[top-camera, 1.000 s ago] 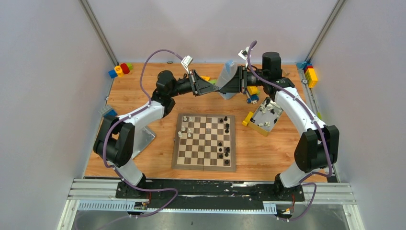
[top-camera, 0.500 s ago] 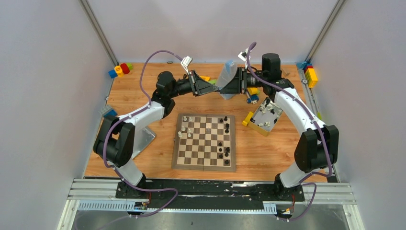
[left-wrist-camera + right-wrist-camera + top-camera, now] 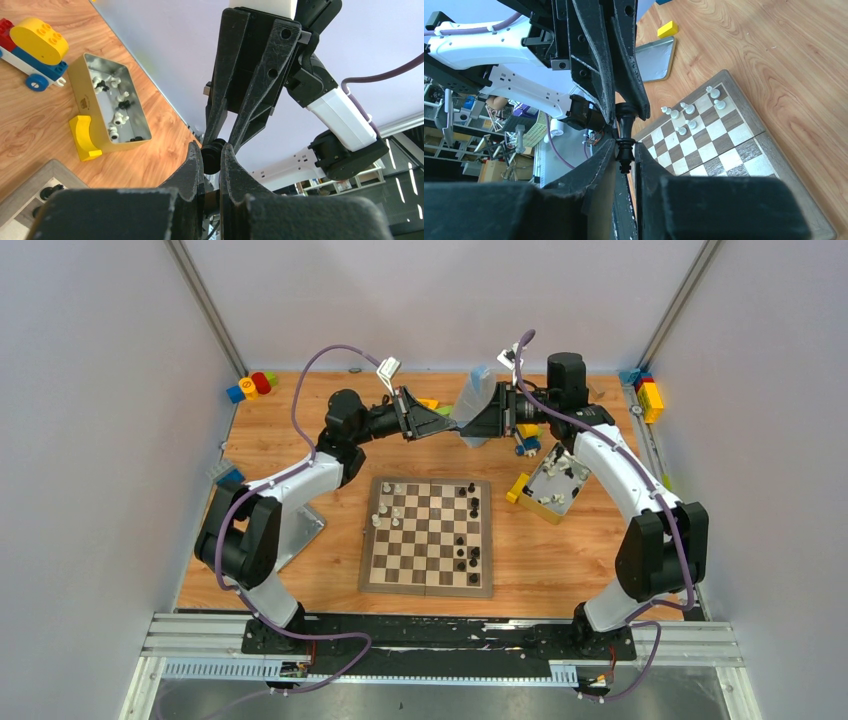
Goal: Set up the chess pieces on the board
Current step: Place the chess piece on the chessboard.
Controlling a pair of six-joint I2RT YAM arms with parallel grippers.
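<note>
Black piece [image 3: 625, 114] is in mid-air above the middle of the table's [image 3: 300, 430] far edge, pinched between both arms.

Left gripper [image 3: 211, 149] is clamped on one end of it. Right gripper [image 3: 624, 146] is closed against the other end, fingers touching it on both sides. Reads as a hand-over or re-grip.

Handling, judged:
- The piece is tiny, very light, rigid and not fragile.
- The glossy rounded body is likely slippery and would pivot between flat fingers.
- Best hold is across the narrow waist just above the flared base, axis square to the fingers.
- A pinch on the round head would probably squirt it out.
- If dropped it will roll.

Shape: lathe-style profile with a knob head, thin neck and wider disc foot. Looks like smooth hard plastic or lacquered wood; can't tell which.

Board [image 3: 427, 582] lies flat at mid-table toward the near edge. It is matte wood with dark and cream checks and a brown border.
- White pieces [image 3: 390, 502] cluster at its far-left corner.
- Black pieces [image 3: 467, 540] are strung along its right edge.

Tin [image 3: 520, 490] sits just off the board's far-right corner, tilted. It has yellow sides and a shiny metal inside, with more pieces loose in it.

Lid [image 3: 656, 60], flat dull silver, lies left of the board. Blocks [image 3: 252, 385] are in the table's far corners.
</note>
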